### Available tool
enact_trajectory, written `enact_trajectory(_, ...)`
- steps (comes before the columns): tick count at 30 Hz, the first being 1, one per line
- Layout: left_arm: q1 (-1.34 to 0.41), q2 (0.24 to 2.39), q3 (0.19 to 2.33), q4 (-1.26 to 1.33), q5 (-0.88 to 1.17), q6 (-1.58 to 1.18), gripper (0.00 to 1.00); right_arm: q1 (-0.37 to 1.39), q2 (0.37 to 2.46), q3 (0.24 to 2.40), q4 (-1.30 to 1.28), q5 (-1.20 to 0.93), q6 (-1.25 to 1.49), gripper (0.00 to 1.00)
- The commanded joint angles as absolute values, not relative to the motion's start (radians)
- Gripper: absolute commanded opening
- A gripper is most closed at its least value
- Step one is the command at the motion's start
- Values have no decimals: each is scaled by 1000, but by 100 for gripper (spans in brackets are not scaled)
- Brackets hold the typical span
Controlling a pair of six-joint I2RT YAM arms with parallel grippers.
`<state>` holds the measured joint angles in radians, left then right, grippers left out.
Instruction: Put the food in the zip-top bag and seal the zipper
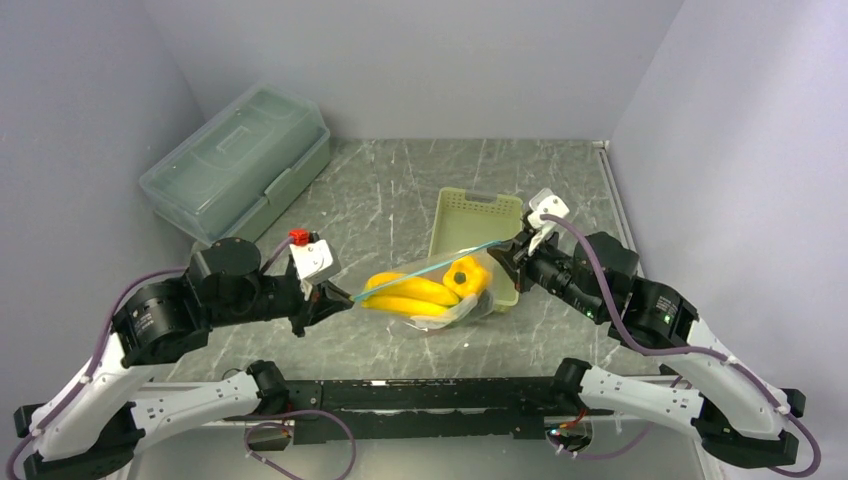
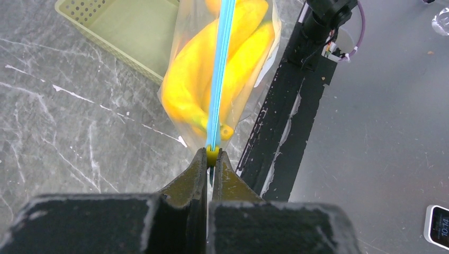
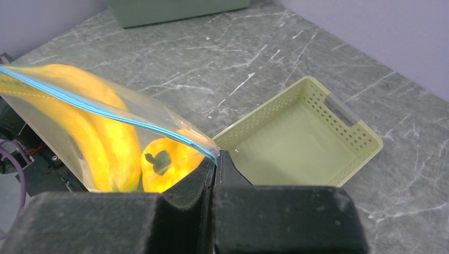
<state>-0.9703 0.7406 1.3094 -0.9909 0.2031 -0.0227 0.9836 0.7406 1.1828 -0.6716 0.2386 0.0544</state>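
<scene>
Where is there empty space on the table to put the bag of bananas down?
The bare grey table between the storage box and the basket is free, and so is the strip behind the basket. The basket itself is empty too. Near the front it's crowded: both jaws hold the bag there.

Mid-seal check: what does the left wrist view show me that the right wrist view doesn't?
Left wrist only: the left end effector shut on the zipper end, a yellow tab between its fingers, and the black base rail. Right wrist only: the right end effector shut on the bag corner, a round yellow piece with dark stem, the storage box. Both: bag, zipper, bananas, basket.
</scene>
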Motion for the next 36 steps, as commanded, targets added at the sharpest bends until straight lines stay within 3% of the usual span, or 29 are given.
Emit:
enact_trajectory(1,-968,695,1349,-1141,161,-46,0,962,721,1207,-622,430,42,0)
enact_trajectory(7,-968,709,1324,-1084,151,-48,6,962,745,1207,-598,375,41,0)
enact_trajectory(11,-968,729,1308,-1046,150,-43,25,962,754,1209,-578,342,35,0)
enact_trajectory(15,-968,755,1298,-1009,162,-32,37,962,774,1216,-571,293,27,0)
enact_trajectory(36,-968,922,1327,-842,244,-12,73,961,833,1258,-540,177,17,0)
